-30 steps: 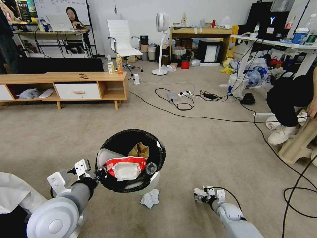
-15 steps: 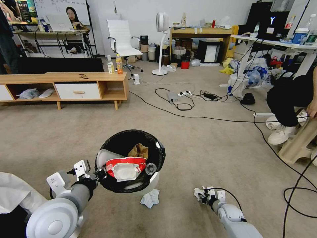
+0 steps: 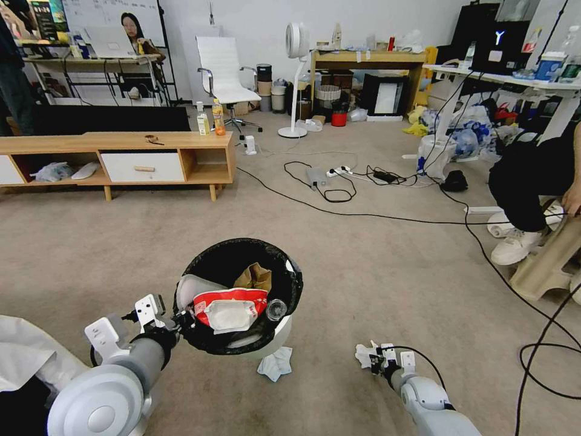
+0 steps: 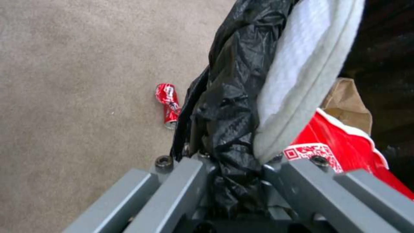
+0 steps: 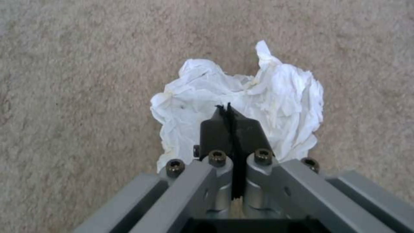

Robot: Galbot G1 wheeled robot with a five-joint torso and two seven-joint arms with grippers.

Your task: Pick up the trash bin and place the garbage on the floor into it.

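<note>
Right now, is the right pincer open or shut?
Shut. In the right wrist view the right pincer's black fingertips meet, pinching the crumpled white tissue over the beige carpet.

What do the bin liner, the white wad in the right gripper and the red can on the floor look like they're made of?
Bin liner: thin glossy black plastic film, judging by its sharp shiny creases.
White wad: soft matte tissue paper, finely wrinkled with ragged edges; the right gripper is pinched shut on it.
Red can: probably thin printed metal, dented with a silvery end.
</note>
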